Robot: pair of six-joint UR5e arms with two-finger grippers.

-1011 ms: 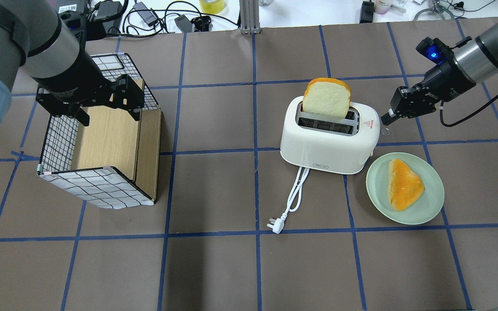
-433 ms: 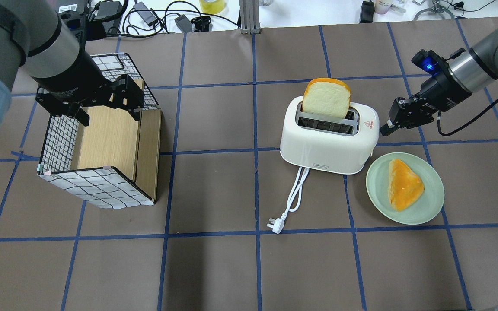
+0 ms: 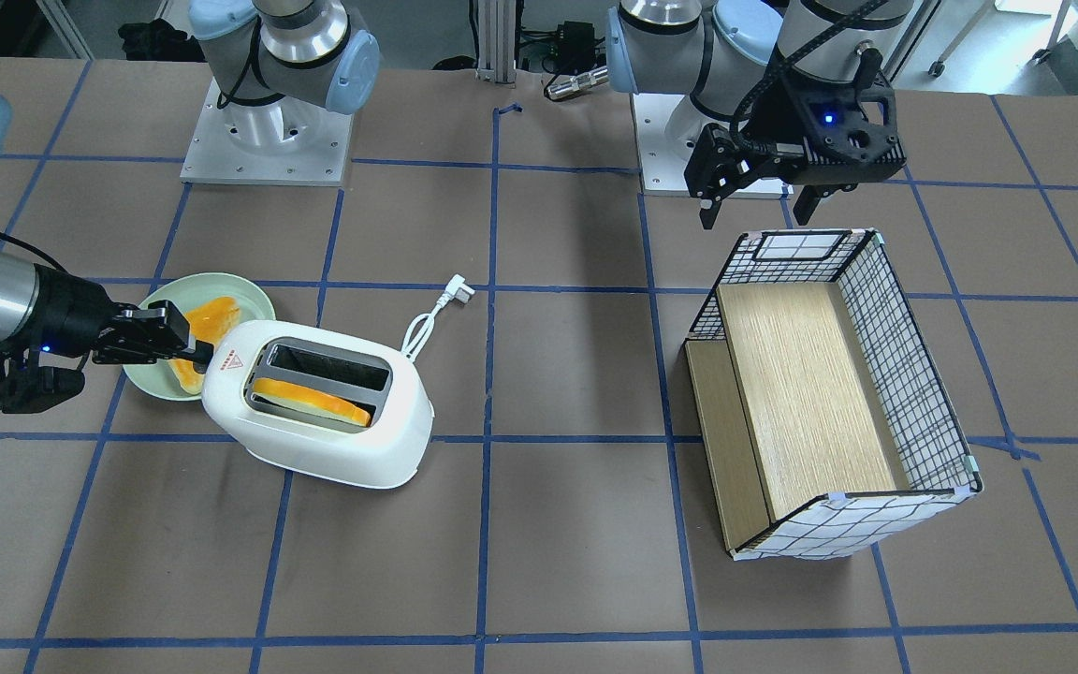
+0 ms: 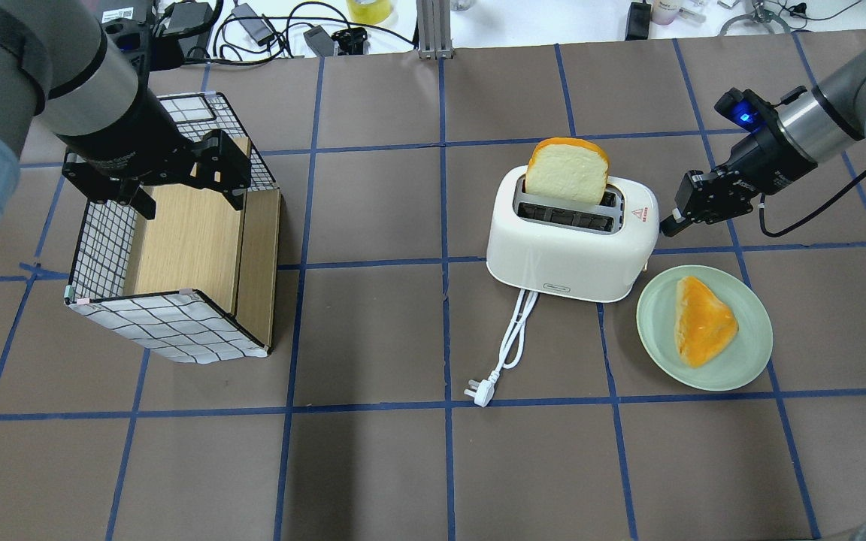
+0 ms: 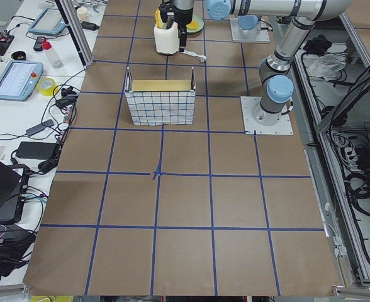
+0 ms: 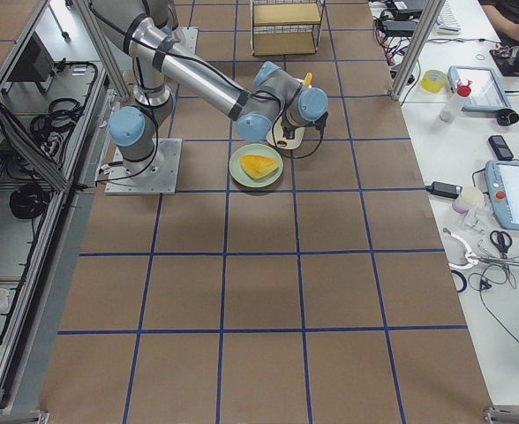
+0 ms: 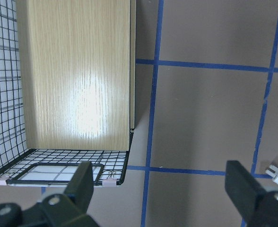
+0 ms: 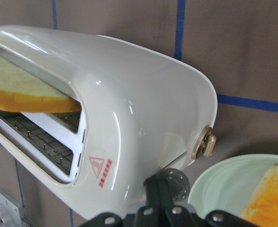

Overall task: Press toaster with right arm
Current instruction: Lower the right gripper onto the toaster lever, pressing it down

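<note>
The toaster [image 4: 553,255] carries a red warning triangle [image 4: 637,215] at three o'clock from its slots in the overhead view, and the small red lettering beside it is too blurred to read.

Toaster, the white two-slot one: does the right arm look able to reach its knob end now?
Probably yes. The shut right end effector sits at the white rounded plastic toaster's end with nothing between; the pale green round plate lies off to the side.

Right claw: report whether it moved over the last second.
Yes. The right claw shifted nearer the toaster end, toward the plate.
</note>
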